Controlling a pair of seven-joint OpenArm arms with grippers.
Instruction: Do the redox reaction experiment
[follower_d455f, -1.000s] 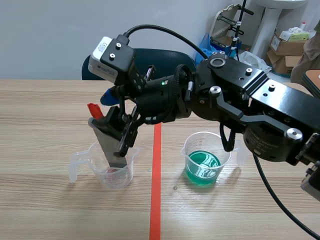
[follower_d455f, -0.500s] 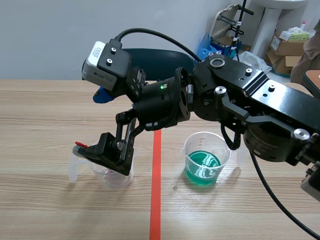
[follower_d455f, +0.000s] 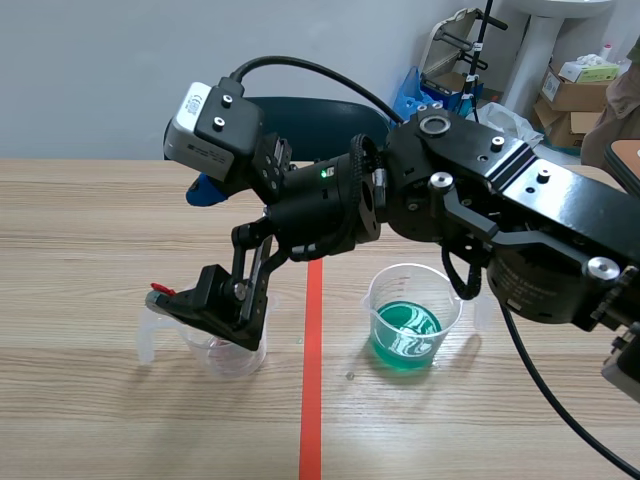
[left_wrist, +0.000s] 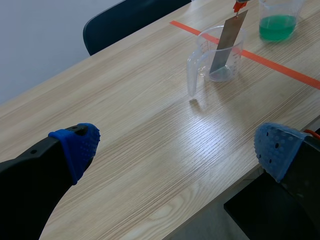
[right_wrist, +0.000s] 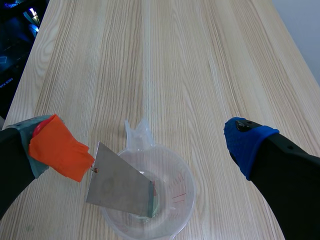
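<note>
Right jaws wide over the clear beaker (right_wrist: 186, 186), 9 o'clock of the green beaker (follower_d455f: 445, 305), metal strip (right_wrist: 120, 187) leaning inside unheld; left jaws wide, empty; withdraw straight up, clear of the orange tag (right_wrist: 57, 147), lest it tip

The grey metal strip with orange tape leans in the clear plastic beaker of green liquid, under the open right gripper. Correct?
No: the grey metal strip leans in the other clear plastic beaker, without green liquid, under the open right gripper. The left wrist view shows it.
</note>
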